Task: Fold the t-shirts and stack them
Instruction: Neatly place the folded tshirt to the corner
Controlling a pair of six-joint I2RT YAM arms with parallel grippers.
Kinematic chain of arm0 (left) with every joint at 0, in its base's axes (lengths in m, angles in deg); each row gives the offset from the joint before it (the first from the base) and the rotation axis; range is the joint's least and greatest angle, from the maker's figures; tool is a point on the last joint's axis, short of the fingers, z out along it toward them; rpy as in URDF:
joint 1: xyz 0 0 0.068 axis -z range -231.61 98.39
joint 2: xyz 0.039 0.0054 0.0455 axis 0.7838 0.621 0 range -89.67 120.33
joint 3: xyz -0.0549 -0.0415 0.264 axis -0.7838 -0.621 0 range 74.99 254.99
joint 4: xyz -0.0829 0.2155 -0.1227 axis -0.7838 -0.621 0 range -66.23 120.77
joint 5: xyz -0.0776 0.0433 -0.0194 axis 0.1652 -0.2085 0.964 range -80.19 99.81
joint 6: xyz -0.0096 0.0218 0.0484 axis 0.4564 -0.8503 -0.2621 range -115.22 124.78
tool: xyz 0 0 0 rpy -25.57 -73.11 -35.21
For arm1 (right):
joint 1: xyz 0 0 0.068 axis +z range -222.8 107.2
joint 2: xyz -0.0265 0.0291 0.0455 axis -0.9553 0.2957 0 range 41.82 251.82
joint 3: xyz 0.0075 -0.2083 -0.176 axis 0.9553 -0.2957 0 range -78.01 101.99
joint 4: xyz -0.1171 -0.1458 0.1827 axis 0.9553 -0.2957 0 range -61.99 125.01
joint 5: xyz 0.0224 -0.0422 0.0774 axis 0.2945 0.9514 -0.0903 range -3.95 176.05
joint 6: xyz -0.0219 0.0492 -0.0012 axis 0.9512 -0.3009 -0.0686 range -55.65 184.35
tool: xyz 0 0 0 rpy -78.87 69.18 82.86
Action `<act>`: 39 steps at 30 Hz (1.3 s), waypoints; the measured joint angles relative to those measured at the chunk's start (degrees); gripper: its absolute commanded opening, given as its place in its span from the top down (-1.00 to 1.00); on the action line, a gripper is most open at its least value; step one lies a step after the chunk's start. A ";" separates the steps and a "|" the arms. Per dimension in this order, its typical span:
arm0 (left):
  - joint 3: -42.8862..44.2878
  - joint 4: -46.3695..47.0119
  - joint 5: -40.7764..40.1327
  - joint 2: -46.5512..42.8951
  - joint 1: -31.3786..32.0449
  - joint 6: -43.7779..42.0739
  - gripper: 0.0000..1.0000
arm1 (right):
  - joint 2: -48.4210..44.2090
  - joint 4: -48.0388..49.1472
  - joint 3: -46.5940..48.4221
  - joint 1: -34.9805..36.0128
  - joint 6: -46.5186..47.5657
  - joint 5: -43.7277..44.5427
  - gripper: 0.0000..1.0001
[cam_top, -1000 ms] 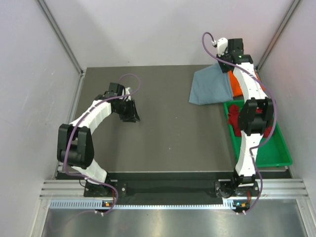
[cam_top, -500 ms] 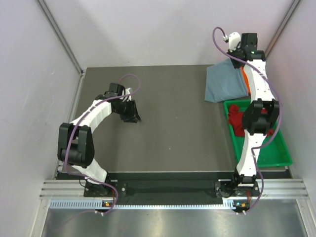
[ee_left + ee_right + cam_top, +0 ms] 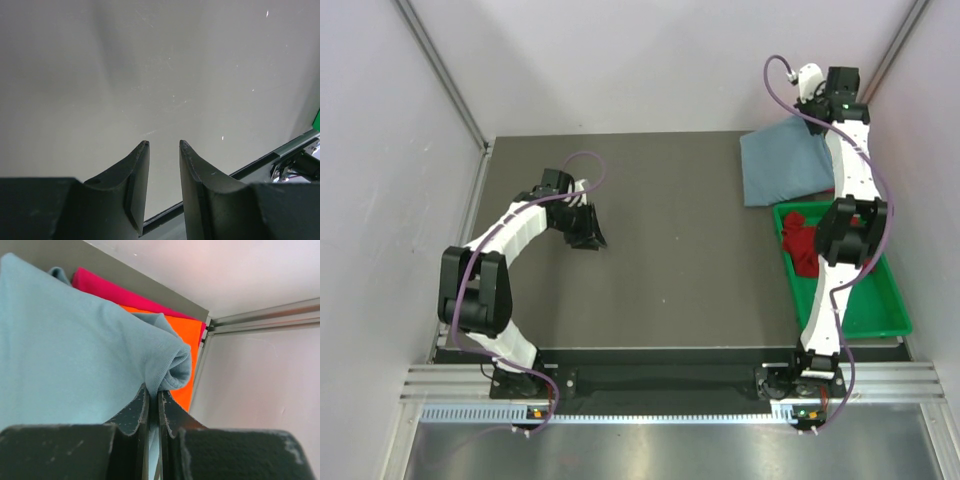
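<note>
Apparently at the stacking step, the right gripper (image 3: pixel 154 390) pinched the blue-grey t-shirt (image 3: pixel 782 172) over the orange t-shirt (image 3: pixel 180 345) in the far right corner (the left gripper (image 3: pixel 163 145) hung half-open, empty), so an even release should come next.

Orange shirt (image 3: pixel 193 337) and pink shirt (image 3: pixel 110 290) mostly under the blue-grey shirt (image 3: pixel 65 350)

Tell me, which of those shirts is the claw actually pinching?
The blue-grey t-shirt: the right gripper is shut on its fold. The orange t-shirt and magenta t-shirt lie beneath it; the dark red t-shirt sits in the green tray.
</note>
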 measured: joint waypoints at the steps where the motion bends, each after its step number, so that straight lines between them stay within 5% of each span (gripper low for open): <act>1: 0.00 0.00 -0.02 0.00 0.00 0.00 0.28 | 0.61 0.59 0.22 -0.22 0.37 -0.07 1.00; 32: 0.00 0.02 -0.35 0.83 -0.66 0.00 0.28 | 11.47 19.91 0.20 -6.08 2.60 -5.95 0.97; 35: 0.00 0.02 -0.13 0.85 -0.79 0.02 0.28 | 11.87 20.96 -0.31 -6.10 3.04 -5.22 0.88; 37: 0.00 0.02 0.20 0.85 -0.94 0.02 0.28 | 11.85 22.32 -1.01 -6.12 3.04 -4.02 0.38; 39: 0.00 0.04 0.24 0.85 -1.03 0.11 0.28 | 11.85 24.09 -1.88 -6.16 3.19 -1.97 0.27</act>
